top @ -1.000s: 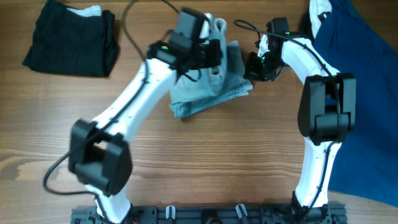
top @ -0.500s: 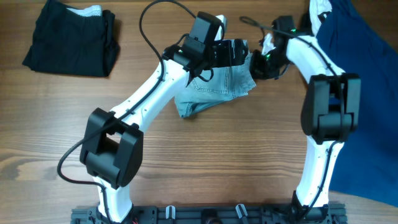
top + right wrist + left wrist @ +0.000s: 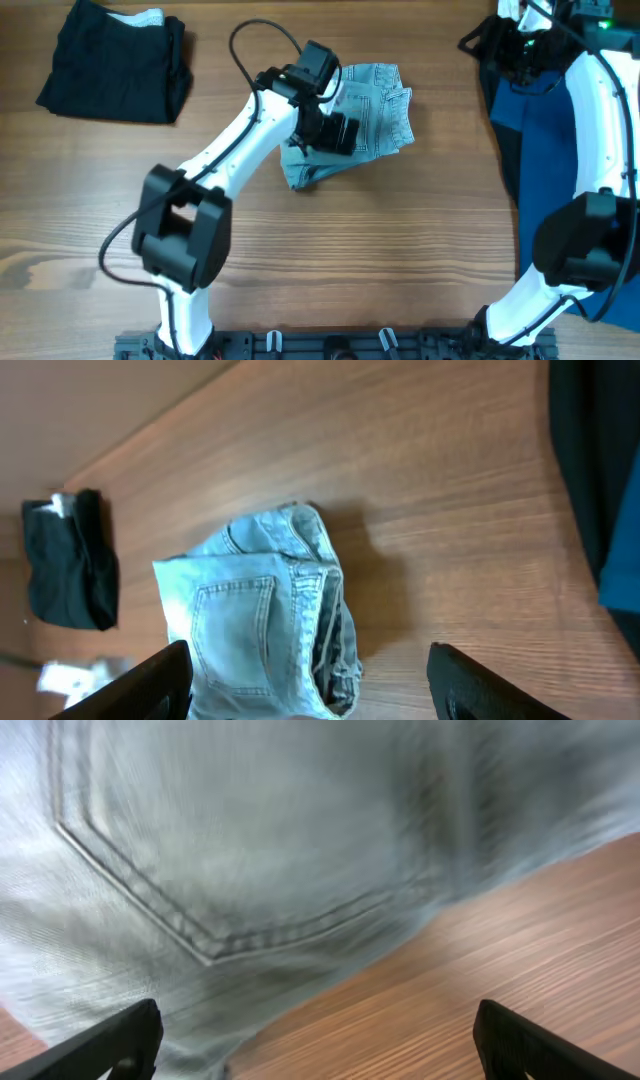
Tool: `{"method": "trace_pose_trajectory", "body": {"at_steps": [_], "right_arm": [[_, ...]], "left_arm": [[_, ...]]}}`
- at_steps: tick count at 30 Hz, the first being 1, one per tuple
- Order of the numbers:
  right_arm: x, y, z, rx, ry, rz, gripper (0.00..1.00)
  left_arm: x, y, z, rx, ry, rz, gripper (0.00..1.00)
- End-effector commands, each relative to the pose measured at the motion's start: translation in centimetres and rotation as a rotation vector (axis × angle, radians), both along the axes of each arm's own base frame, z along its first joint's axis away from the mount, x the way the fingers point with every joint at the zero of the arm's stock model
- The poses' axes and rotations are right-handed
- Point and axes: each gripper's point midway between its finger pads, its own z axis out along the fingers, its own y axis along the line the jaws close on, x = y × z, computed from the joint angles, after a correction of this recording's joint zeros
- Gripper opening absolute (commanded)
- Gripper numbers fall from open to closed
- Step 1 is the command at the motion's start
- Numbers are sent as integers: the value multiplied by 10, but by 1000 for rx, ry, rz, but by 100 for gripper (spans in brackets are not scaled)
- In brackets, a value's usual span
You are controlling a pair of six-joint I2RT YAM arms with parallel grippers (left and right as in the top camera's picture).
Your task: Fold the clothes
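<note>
The clothes, light-blue denim pants [image 3: 372, 112], lie folded in a small bundle on the wooden table at top centre, with a back pocket facing up. My left gripper [image 3: 335, 132] hovers low over their left part, open and holding nothing. In the left wrist view the stitched pocket of the pants [image 3: 220, 850] fills the frame, and the left gripper [image 3: 320, 1055] has bare wood between its wide-spread fingers. My right gripper [image 3: 494, 45] is far off at the top right, open and empty. In the right wrist view the right gripper [image 3: 315, 690] looks back from a distance at the folded pants [image 3: 260, 625].
A black folded garment [image 3: 115, 60] with a white label lies at the top left, also seen as the black garment [image 3: 65, 565] in the right wrist view. A large navy cloth [image 3: 545, 140] covers the table's right side beneath the right arm. Bare wood spans the front half.
Both grippers have opened and let go of the pants, which now lie folded. The right arm has pulled away to the top right. The left gripper has shifted slightly toward the front over the bundle.
</note>
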Motion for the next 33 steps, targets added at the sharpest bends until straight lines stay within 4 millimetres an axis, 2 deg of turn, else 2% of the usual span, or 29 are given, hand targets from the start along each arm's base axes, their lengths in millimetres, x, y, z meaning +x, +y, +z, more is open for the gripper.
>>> {"method": "trace_pose_trajectory", "body": {"at_steps": [1, 3, 6, 9, 10, 11, 16, 17, 19, 22, 24, 25, 27, 28, 30, 33], "right_arm": [[0, 2, -12, 3, 22, 22, 76], [-1, 3, -13, 2, 26, 26, 76], [-2, 2, -13, 1, 29, 26, 76], [-5, -1, -16, -20, 46, 15, 77], [-5, -1, -18, -19, 50, 15, 77], [-5, -1, -18, -20, 49, 16, 77], [-5, -1, -18, -19, 50, 17, 77], [-5, -1, -18, -19, 50, 16, 77], [-5, -1, -18, -18, 49, 15, 77], [-5, -1, -18, -17, 50, 14, 77], [-5, -1, -18, -18, 50, 14, 77], [-5, -1, -18, -18, 50, 15, 77], [-6, -1, -18, -19, 50, 17, 77], [-6, -1, -18, -19, 52, 17, 77], [-6, -1, -18, -19, 54, 18, 77], [-7, 0, -19, -19, 60, 18, 77]], "left_arm": [[-13, 13, -48, 110, 87, -129, 100], [-12, 29, -64, 187, 106, -114, 100], [-11, 67, -79, 354, 127, -84, 100], [-2, 118, -80, 522, 127, -28, 100], [11, 146, -78, 589, 96, 23, 100], [24, 165, -77, 612, 68, 71, 100], [53, 194, -72, 575, 9, 184, 100], [57, 193, -65, 559, 5, 188, 100], [64, 176, -37, 487, 0, 129, 100], [82, 137, 24, 368, -78, 70, 100], [93, 112, 51, 307, -150, 48, 100], [101, 90, 67, 259, -216, 23, 100], [107, 63, 72, 243, -287, -61, 100], [107, 55, 68, 246, -297, -92, 100], [104, 40, 54, 263, -289, -153, 100], [96, 33, 23, 330, -241, -235, 100]]}}
